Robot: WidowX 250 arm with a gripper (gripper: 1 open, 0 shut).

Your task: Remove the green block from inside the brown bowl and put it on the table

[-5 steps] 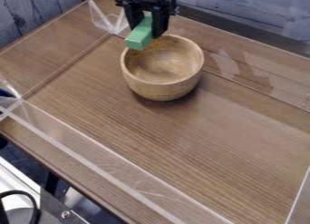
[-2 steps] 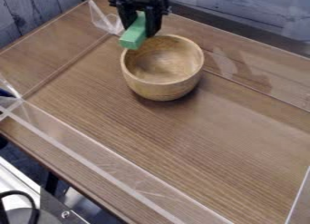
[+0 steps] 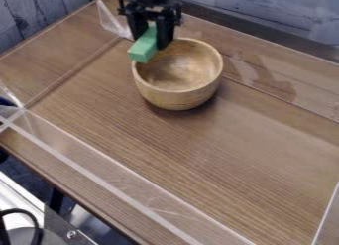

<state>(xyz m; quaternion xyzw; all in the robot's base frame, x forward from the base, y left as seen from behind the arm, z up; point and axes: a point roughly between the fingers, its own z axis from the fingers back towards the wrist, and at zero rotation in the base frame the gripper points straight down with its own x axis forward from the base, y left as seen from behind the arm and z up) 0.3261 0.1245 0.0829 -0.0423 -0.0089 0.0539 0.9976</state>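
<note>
"How is this step best done?"

"With the green block (image 3: 145, 44) pinched in the gripper (image 3: 150, 27), above the bowl's rim on the far-left side — the lift out of the brown bowl (image 3: 177, 74) looks nearly done. The block should be carried sideways, well past the bowl's left side, before being lowered; if it is let down too soon, the rim could be clipped and the bowl nudged."

"And the release?"

"The block is best brought down gently to the table (image 3: 79, 100), left of the bowl, and levelled before the grip is eased — it is held at a tilt, so a drop from height could make it tumble."

"Where is it relative to the hand?"

"Its upper end is gripped between the fingertips; the rest is slanted down below them, towards the bowl's left rim."
</note>
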